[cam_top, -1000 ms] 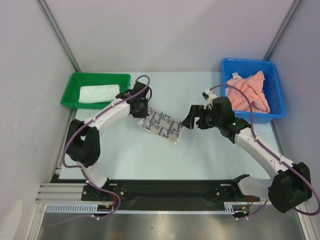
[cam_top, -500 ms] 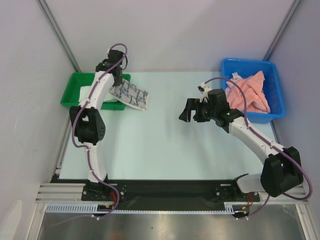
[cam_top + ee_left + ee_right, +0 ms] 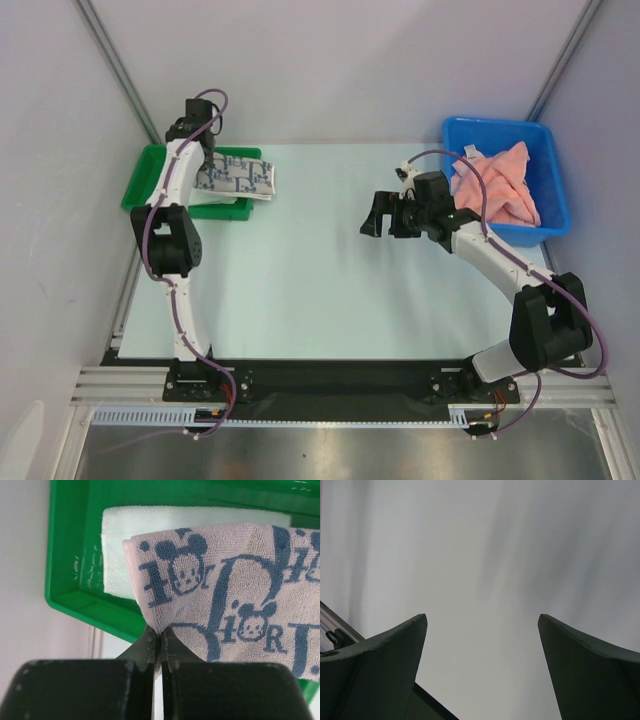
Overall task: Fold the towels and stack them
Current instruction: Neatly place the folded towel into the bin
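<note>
Top view is bright and evenly lit from above, cool in tone, shadows faint, with dull glare on the metal strip [image 3: 330,450] at the bottom. Left wrist view renders the patterned towel [image 3: 240,605] sharp, lower frame murky; right wrist view shows soft grey streaks

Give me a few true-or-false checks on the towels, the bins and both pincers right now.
1. The left pincer is shut on the patterned towel. True.
2. The right pincer is clamped on cloth. False: it is open and empty.
3. A white towel lies in the green tray. True.
4. The blue bin is empty. False: pink towels are heaped in it.
</note>
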Controlling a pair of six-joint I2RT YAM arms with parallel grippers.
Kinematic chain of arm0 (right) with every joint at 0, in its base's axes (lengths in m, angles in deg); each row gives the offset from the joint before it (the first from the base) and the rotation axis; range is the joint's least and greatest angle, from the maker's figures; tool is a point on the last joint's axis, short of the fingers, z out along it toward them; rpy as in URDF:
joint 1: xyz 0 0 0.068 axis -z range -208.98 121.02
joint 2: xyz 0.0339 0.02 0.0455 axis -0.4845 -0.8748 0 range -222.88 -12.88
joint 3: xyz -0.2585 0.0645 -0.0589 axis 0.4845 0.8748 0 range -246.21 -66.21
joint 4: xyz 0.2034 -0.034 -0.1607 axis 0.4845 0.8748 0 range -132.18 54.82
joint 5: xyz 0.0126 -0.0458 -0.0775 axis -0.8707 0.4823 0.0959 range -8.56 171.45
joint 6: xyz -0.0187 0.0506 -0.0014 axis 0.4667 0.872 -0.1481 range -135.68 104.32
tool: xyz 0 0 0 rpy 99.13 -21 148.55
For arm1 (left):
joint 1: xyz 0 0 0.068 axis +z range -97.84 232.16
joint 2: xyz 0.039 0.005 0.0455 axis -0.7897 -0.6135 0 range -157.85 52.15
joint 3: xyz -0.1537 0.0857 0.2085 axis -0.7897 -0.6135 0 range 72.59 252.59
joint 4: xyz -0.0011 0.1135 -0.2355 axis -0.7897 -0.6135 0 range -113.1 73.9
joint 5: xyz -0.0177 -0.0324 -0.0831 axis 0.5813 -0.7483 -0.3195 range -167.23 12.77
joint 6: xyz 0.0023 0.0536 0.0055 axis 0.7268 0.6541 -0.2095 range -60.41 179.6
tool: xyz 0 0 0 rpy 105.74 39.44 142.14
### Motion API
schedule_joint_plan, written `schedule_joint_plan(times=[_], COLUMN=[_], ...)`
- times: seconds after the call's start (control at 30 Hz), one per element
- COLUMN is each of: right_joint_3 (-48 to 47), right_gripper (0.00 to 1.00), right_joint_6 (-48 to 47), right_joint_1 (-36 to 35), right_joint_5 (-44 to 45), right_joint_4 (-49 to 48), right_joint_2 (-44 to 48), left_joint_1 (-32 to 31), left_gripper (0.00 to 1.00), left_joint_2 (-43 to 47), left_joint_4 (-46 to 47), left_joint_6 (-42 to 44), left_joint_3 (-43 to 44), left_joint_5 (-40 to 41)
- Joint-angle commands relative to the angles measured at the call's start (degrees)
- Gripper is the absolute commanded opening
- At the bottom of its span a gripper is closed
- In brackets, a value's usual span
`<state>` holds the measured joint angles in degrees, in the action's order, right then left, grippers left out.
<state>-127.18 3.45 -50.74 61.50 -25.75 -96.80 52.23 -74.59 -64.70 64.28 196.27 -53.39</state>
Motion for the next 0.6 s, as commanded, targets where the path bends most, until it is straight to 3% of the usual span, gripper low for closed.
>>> schedule_joint_plan(times=[0.0, 0.3, 0.4, 0.43, 0.5, 0.57], right_joint_3=[-3.54, -3.89, -3.98, -3.89, -4.07, -4.59], right_gripper=[1.0, 1.0, 1.0, 0.99, 1.0, 1.0], right_joint_6=[-0.94, -1.29, -1.47, -1.38, -1.47, -1.73], right_joint_1=[0.23, 0.23, 0.31, 0.23, 0.14, -0.13], right_joint_5=[0.0, 0.69, 1.66, 2.36, 2.54, 3.33], right_joint_4=[-0.78, -0.96, -0.34, -0.34, -0.34, 0.62], right_joint_2=[-0.81, -3.27, -3.71, -3.79, -3.71, -3.53], left_joint_1=[2.91, 9.85, 11.08, 11.09, 11.0, 10.56], left_gripper=[0.0, 0.0, 0.25, 0.43, 0.52, 0.54], left_joint_2=[0.44, -6.32, -10.19, -10.81, -11.25, -9.33], left_joint_4=[0.79, 5.35, 7.02, 7.29, 6.5, 7.72], left_joint_6=[3.66, 3.05, 2.17, 1.73, 0.85, -0.82], left_joint_3=[2.01, 4.9, 6.05, 7.18, 8.85, 7.9], left_joint_5=[1.04, -0.21, -0.47, 1.63, 4.72, 5.95])
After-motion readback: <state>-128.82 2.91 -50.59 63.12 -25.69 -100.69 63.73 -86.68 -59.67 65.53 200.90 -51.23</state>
